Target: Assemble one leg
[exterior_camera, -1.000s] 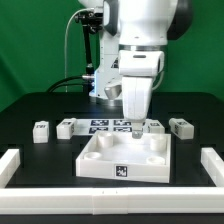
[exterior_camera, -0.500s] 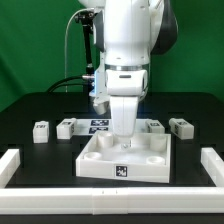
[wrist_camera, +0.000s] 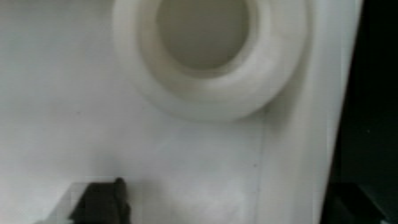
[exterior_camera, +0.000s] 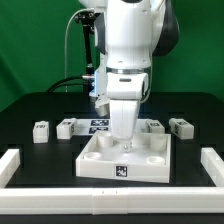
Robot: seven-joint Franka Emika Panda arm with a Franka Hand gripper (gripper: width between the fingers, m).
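Note:
The white square tabletop (exterior_camera: pixel 125 160) lies at the front middle of the table, with a marker tag on its front wall. My gripper (exterior_camera: pixel 122 140) hangs straight down over its back part, one fingertip low inside the tray, the other outside behind the back wall. In the wrist view the tabletop's flat white surface (wrist_camera: pixel 196 160) and one round corner recess (wrist_camera: pixel 205 50) fill the picture. One dark finger (wrist_camera: pixel 102 203) shows against it, with the tray's back wall between the jaws. Small white legs lie behind the tabletop: two at the exterior view's left (exterior_camera: pixel 41 130) (exterior_camera: pixel 66 127) and two at its right (exterior_camera: pixel 181 126) (exterior_camera: pixel 154 124).
The marker board (exterior_camera: pixel 98 125) lies behind the tabletop, partly hidden by the arm. White rails stand at the exterior view's left edge (exterior_camera: pixel 9 165) and right edge (exterior_camera: pixel 214 163). A cable hangs behind the arm in front of the green backdrop.
The arm has swung from the exterior view's right toward the middle and come down over the back of the tabletop. In the last half second it only sank slightly. The legs have not moved.

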